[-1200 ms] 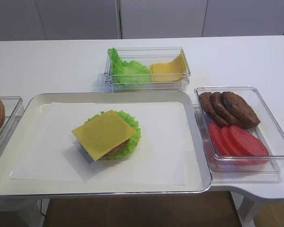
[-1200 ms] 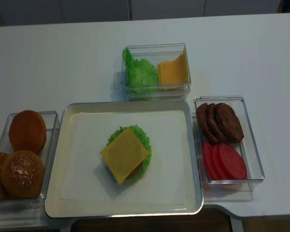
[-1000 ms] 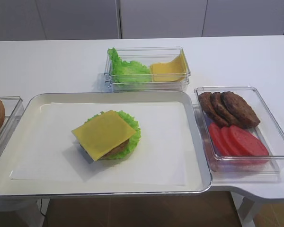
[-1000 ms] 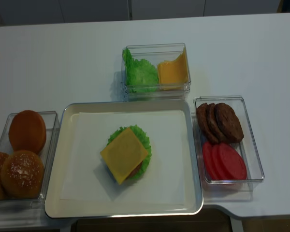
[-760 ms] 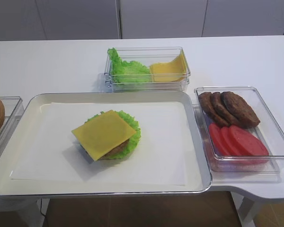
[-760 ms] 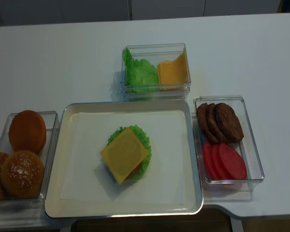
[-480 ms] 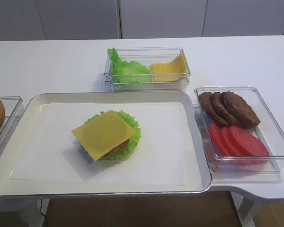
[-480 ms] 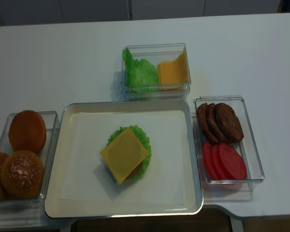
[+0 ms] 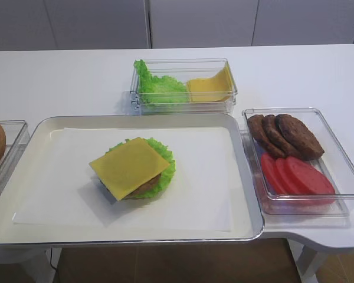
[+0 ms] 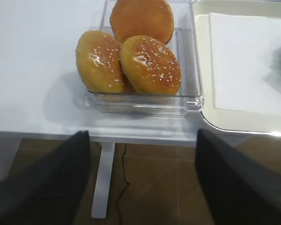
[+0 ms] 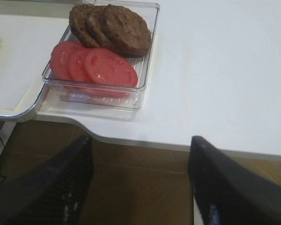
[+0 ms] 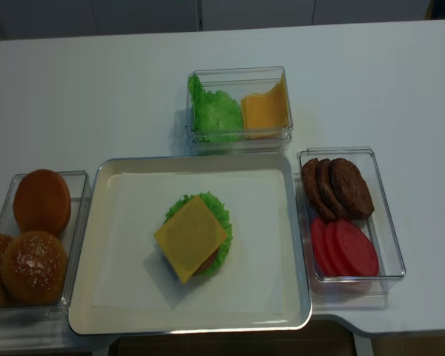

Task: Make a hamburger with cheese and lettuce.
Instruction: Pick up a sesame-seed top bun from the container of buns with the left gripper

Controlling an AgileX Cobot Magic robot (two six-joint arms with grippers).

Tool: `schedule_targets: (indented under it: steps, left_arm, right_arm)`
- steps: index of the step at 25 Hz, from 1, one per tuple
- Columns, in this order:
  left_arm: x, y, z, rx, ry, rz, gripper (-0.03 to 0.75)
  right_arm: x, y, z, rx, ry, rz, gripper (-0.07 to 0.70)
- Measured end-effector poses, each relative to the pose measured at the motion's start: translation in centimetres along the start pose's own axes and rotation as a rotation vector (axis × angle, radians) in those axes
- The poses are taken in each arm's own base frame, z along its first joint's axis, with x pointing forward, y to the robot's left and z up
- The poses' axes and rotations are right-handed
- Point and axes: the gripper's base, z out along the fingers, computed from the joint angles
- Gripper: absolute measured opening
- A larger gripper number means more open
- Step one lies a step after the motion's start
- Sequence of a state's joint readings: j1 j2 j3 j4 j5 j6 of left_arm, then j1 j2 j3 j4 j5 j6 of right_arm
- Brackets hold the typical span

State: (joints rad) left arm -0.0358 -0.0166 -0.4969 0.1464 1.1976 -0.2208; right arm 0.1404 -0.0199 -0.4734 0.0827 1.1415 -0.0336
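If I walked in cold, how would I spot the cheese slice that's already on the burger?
Find the big metal tray lined with white paper. At its middle, the cheese lies flat and square on a patty and frilly lettuce, unlike the bent slices in the box behind.

Three buns (image 12: pixel 35 237) sit in one clear box (image 12: pixel 80 194), straight ahead of the left jaws: two seeded, one plain. Three dark patties (image 12: pixel 337 187) and three tomato slices (image 12: pixel 345 248) share a second box (image 12: pixel 386 208), ahead of the right jaws and to their left. A third box (image 12: pixel 237 74), farthest from both pairs of jaws, holds one clump of leaves (image 12: pixel 215 111) and bent yellow slices (image 12: pixel 265 110), too overlapped to count. One tray (image 12: pixel 300 222) carries one sheet of paper (image 12: pixel 133 222) and one stack (image 12: pixel 195 236): one lettuce (image 12: pixel 221 211) leaf, one patty, one cheese (image 12: pixel 189 237) square. Two grippers, two fingers each.
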Motion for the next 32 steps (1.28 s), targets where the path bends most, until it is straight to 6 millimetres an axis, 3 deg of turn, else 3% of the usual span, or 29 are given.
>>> schedule_targets:
  steps: [10,15,22,32]
  left_arm:
    - [-0.4,0.2,-0.2,-0.024,-0.033,0.001,0.521]
    - [-2.5,-0.1,-0.4,-0.033,0.016,0.003,0.52]
    - [-7.0,-1.1,1.8,-0.068,0.177,-0.037,0.521]
    - [-12.3,-2.1,7.4,-0.191,0.335,-0.046,0.521]
  right_arm:
    - [0.0,0.0,0.0,0.0,0.0,0.0,0.478]
    - [0.0,0.0,0.0,0.0,0.0,0.0,0.478]
    - [0.0,0.0,0.0,0.0,0.0,0.0,0.478]
    - [0.0,0.0,0.0,0.0,0.0,0.0,0.478]
